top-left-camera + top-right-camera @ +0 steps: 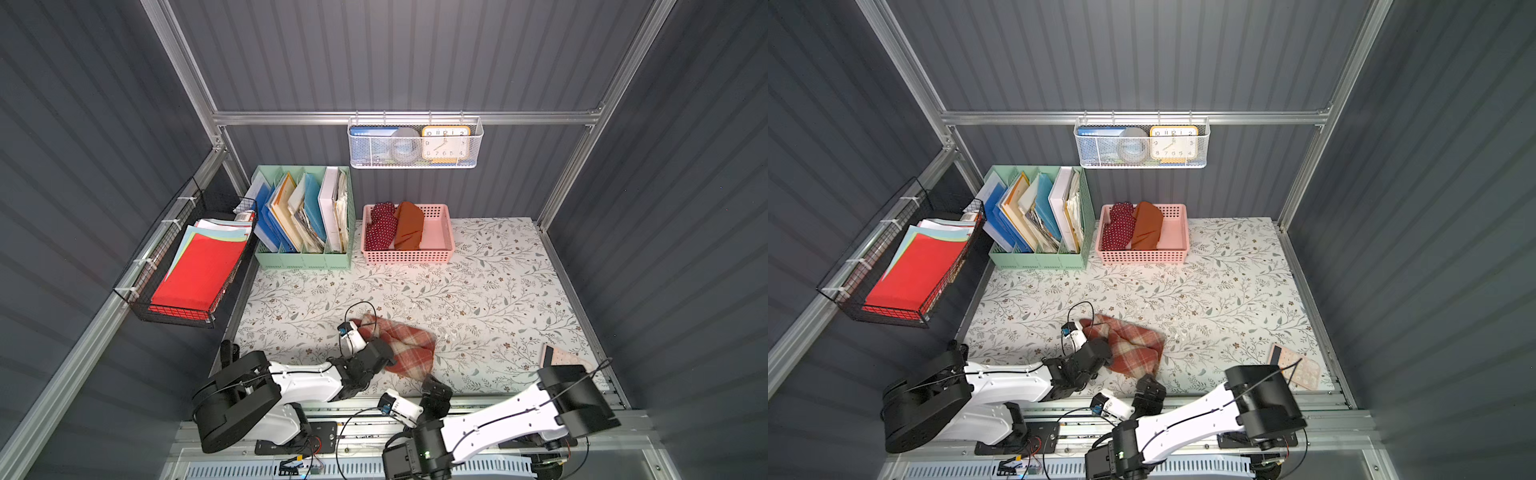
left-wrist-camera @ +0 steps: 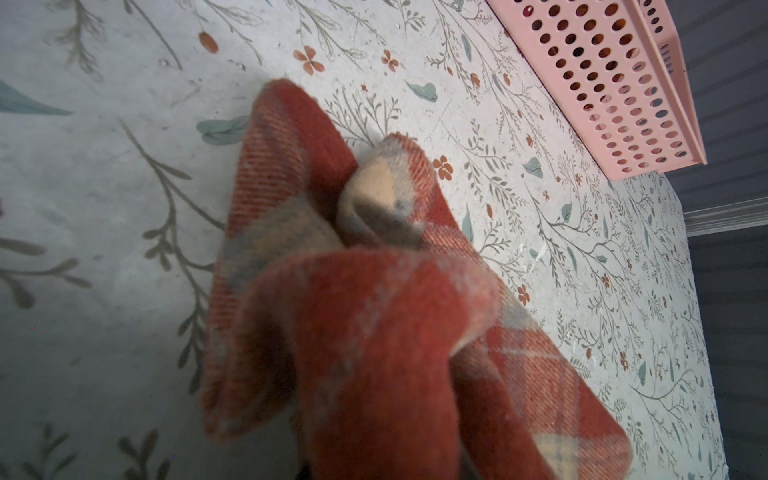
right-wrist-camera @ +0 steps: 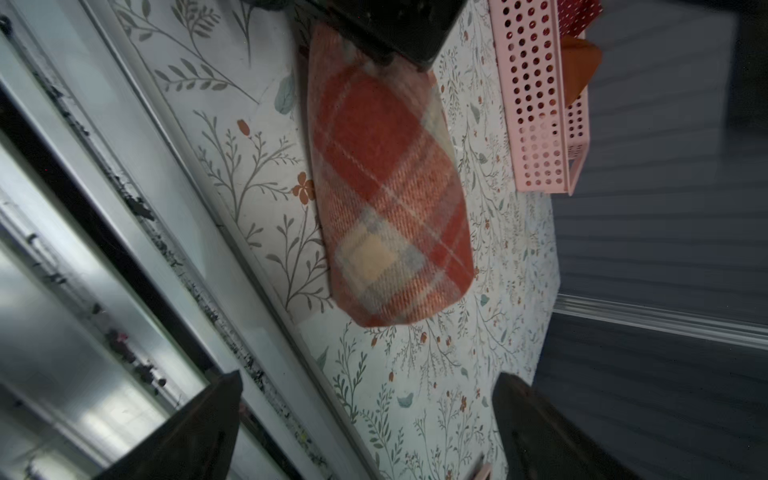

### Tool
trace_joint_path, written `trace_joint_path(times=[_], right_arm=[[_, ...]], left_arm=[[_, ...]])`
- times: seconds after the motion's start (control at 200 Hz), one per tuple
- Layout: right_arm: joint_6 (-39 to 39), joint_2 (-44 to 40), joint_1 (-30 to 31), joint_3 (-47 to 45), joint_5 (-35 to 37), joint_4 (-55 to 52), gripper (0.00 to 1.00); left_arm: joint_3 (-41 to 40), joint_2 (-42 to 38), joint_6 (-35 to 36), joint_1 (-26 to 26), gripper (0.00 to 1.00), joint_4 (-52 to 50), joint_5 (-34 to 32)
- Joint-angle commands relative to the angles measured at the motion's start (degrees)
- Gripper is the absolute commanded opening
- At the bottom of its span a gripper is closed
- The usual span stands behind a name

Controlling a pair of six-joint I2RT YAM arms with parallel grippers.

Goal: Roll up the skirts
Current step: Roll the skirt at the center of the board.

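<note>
The red-and-cream plaid skirt (image 1: 409, 343) lies bunched on the floral table near the front edge. My left gripper (image 1: 387, 356) is shut on its left side. In the left wrist view the cloth (image 2: 374, 316) folds over and hides the fingers. My right gripper (image 1: 434, 384) is open just off the skirt's near corner at the table's front edge; nothing sits between its fingers (image 3: 216, 407), and the skirt (image 3: 390, 187) lies ahead of them. The polka-dot skirt (image 1: 381, 226) and the rust-orange skirt (image 1: 409, 226) lie rolled in the pink basket (image 1: 442, 237).
A green file organizer (image 1: 303, 216) stands left of the pink basket. A black wire basket (image 1: 195, 307) of red paper hangs on the left wall. A white mesh basket (image 1: 415, 162) with a clock hangs on the back rail. A pink flat thing (image 1: 565, 357) lies front right.
</note>
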Motion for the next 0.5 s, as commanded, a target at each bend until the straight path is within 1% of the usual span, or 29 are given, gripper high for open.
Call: trace_joint_path(times=[0.0, 0.085, 0.13, 0.195, 0.285, 0.37, 0.425, 0.495], right_arm=[[-2.7, 4.1, -2.9, 1.7, 9.1, -0.9, 0.99], [-6.5, 5.7, -6.8, 1.8, 9.3, 2.2, 0.99], [-10.3, 6.3, -8.3, 0.9, 8.9, 5.7, 0.99], [-12.7, 8.0, -9.6, 0.9, 9.5, 8.1, 0.99], [-15.7, 10.0, -12.1, 1.7, 6.5, 11.9, 0.99], [-18.7, 12.1, -13.2, 1.3, 5.1, 14.7, 0.99], [-19.2, 13.4, -13.5, 1.9, 4.7, 15.4, 0.99], [-20.6, 14.4, -13.7, 2.0, 2.4, 16.9, 0.99]], left_arm=[[-0.6, 1.7, 1.9, 0.3, 0.00, -4.0, 5.1], [-1.2, 1.2, 1.4, 0.3, 0.00, -4.0, 5.2], [-1.5, 0.9, 1.4, 0.4, 0.00, -3.9, 5.5], [-1.5, 0.7, 1.5, 0.4, 0.00, -4.2, 5.6], [-1.4, 0.7, 1.7, 0.4, 0.00, -4.3, 5.8], [-1.0, 0.6, 2.0, 0.4, 0.00, -4.3, 6.1], [-1.0, 0.5, 2.2, 0.5, 0.00, -4.3, 6.2], [-1.0, 0.6, 2.3, 0.5, 0.00, -4.2, 6.4]])
